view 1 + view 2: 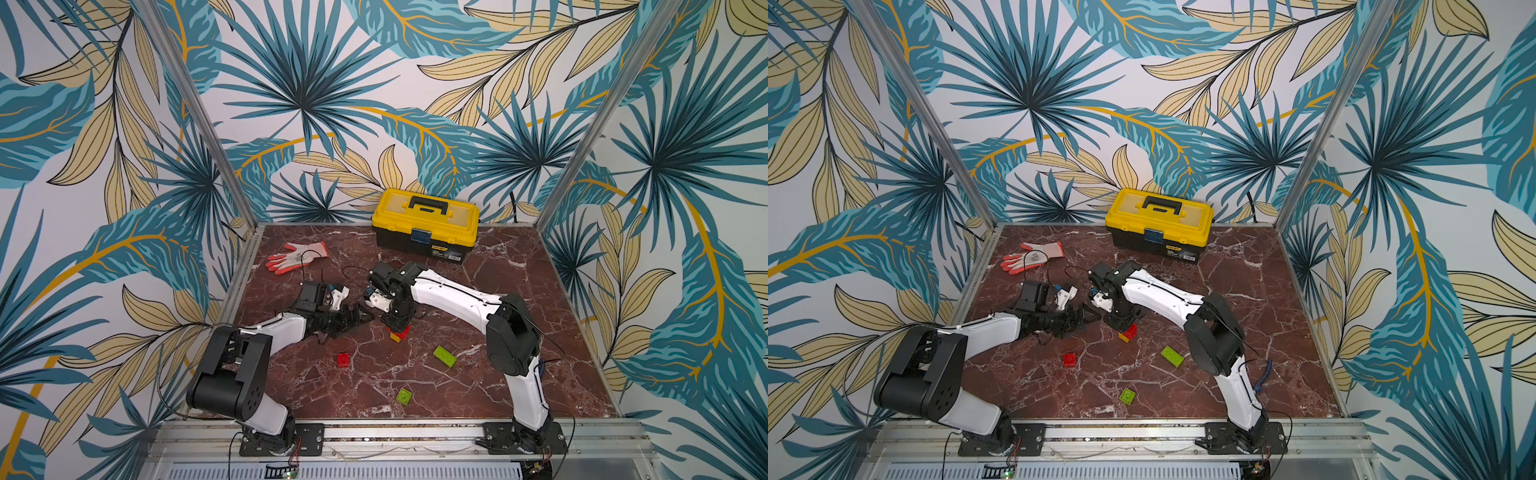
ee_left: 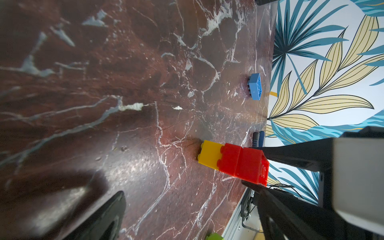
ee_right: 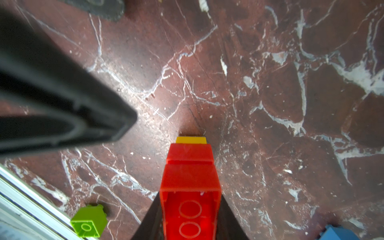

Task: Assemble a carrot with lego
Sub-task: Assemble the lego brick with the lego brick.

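My right gripper (image 3: 190, 216) is clamped on the upper red brick of the carrot stack (image 1: 399, 333), two red plastic bricks on a yellow one. Its yellow end touches the dark red marble table (image 1: 478, 395), just below centre in both top views. My left gripper (image 1: 358, 318) gapes wide and empty just left of it. A red square brick (image 1: 343, 359) and a lime-green oblong brick (image 1: 444, 356) lie lower down.
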Tool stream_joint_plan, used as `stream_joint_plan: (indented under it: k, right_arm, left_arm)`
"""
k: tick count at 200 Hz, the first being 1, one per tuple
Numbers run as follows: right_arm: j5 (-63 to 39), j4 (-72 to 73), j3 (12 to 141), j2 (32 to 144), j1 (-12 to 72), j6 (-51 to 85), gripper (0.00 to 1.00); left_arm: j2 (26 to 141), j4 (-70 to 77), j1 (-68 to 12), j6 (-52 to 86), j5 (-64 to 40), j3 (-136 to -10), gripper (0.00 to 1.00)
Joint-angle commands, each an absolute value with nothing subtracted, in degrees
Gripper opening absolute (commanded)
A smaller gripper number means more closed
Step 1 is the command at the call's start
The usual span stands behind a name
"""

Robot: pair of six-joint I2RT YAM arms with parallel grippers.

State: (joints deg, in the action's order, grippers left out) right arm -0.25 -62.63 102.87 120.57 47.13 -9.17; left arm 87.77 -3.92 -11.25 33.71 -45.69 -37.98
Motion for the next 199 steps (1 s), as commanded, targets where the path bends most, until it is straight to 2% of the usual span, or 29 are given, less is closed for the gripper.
stream_joint_plan:
  k: [1,95,141,199]
  right_arm:
    - [-1.39,-61.48,100.45,125.42,47.38,-7.17,0.3]
    - [3.38,-63.55,98.57,130.68,48.16,-5.56,0.29]
    - [3.21,-49.99,86.82,124.54,48.12,-3.58,0.29]
    - [3.18,-52.85,92.33,122.04,48.13,-4.57,0.35]
  left_arm:
    - [88.64,-2.89,-10.92,33.35,-46.14,-37.71,0.99]
    - [88.61,-2.87,-11.01,33.27,-46.06,-37.71,0.99]
    - [88.62,-2.87,-11.0,33.39,-45.86,-37.75,0.99]
    - [88.1,-2.89,-11.04,33.56,-45.9,-37.65,0.99]
